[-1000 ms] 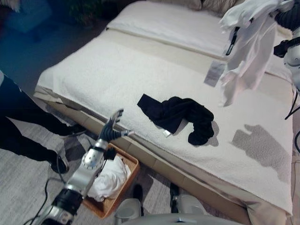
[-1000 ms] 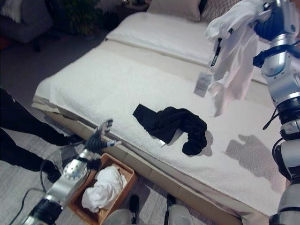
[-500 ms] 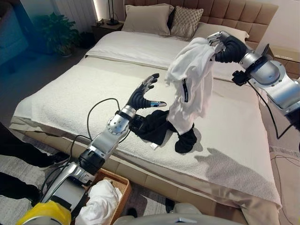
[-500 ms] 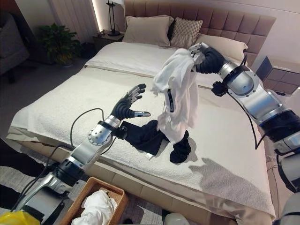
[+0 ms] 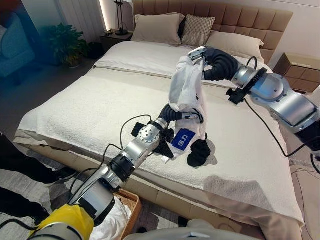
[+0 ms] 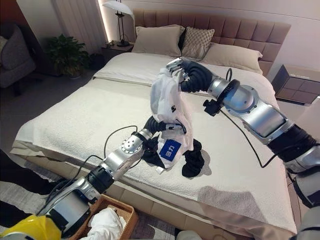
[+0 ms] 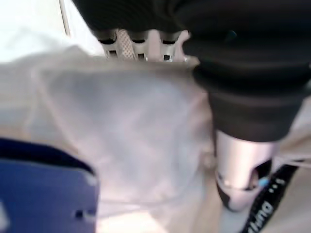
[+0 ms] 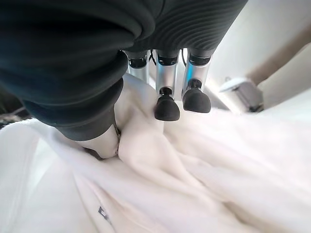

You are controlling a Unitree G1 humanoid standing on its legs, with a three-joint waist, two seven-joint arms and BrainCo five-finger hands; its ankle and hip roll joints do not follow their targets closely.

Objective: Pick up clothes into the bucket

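White shirt (image 5: pixel 187 85) hangs pinched in the right robot hand (image 5: pixel 196 54) above the bed (image 5: pixel 90 105); the left robot hand (image 6: pixel 167 126) is open at its lower folds.

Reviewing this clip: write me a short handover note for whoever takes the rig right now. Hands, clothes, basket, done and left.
Right hand: shut on the white garment, held up over the bed.
Left hand: at the garment's lower part, fingers hidden in the cloth.
Black garment: lies on the bed beneath.
Basket: on the floor by the bed, white clothes in it.
Left: white garment, then the black one, into the basket.
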